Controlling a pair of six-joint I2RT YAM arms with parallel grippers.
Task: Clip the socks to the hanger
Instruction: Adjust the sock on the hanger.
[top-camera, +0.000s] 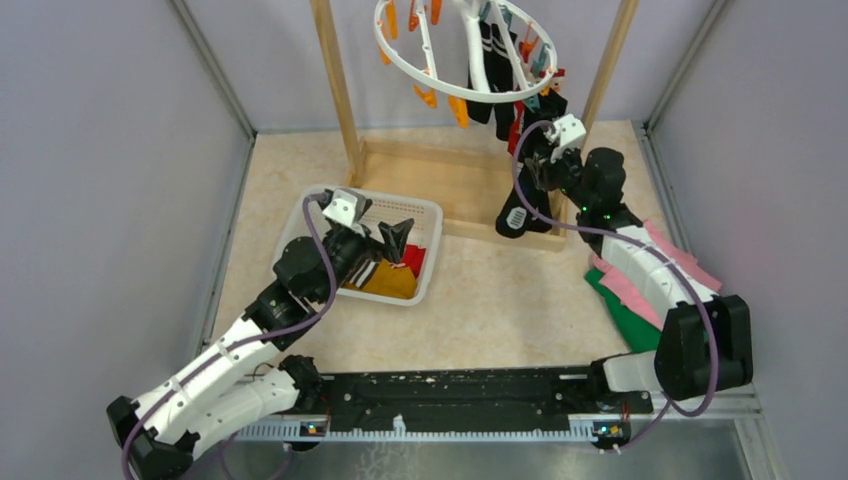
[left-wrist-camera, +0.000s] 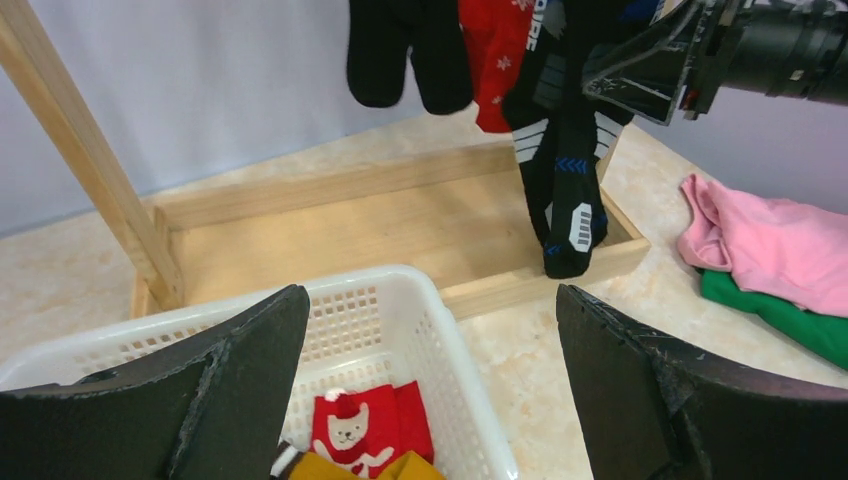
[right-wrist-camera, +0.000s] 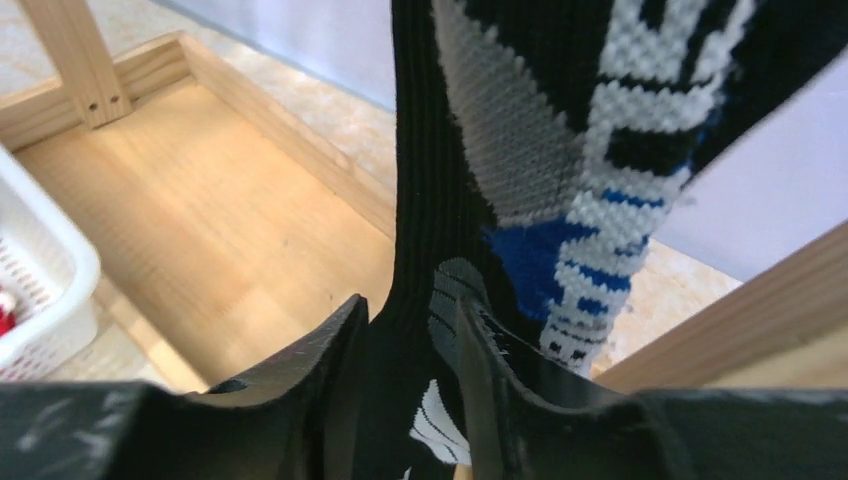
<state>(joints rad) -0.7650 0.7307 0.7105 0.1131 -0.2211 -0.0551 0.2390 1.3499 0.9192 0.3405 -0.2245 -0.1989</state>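
Though hidden from above, right fingers (right-wrist-camera: 310, 400) flank black sock (right-wrist-camera: 430, 200) in wrist view.

No word can be read whole; the black sock (left-wrist-camera: 565, 150) bears white block letters near its top in the left wrist view, cut off by the frame edge; the right wrist view shows similar white knitted strokes on it (right-wrist-camera: 520, 150), too close to read.
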